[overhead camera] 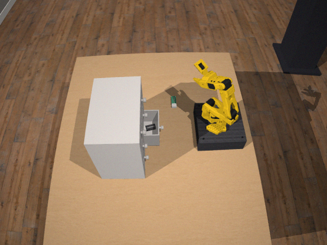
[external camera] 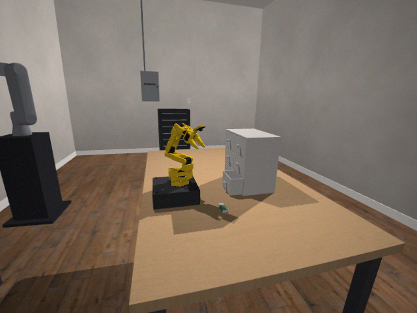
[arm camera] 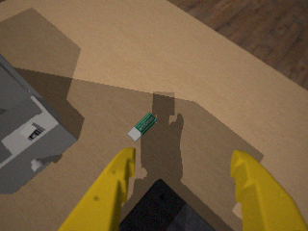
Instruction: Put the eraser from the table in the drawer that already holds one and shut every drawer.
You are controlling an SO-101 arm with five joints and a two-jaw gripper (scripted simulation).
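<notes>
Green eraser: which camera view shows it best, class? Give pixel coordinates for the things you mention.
The wrist view: the green eraser (overhead camera: pixel 173 101) (external camera: pixel 223 207) (arm camera: pixel 142 126) appears unobstructed, its white end distinct. The top view shows it smaller, between cabinet (overhead camera: pixel 113 111) (external camera: pixel 259 165) and arm base (overhead camera: pixel 220 145) (external camera: pixel 176 198); exterior, small and foreshortened.

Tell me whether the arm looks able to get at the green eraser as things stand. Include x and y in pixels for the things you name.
Probably yes: the green eraser (overhead camera: pixel 173 101) (external camera: pixel 223 207) (arm camera: pixel 142 126) lies in the open in front of the base, beside the pulled-out drawer (overhead camera: pixel 159 118) (external camera: pixel 234 185) (arm camera: pixel 63 134) rather than behind it, and the gripper (overhead camera: pixel 196 71) (external camera: pixel 204 136) (arm camera: pixel 183 156) is open with nothing between its fingers.
</notes>
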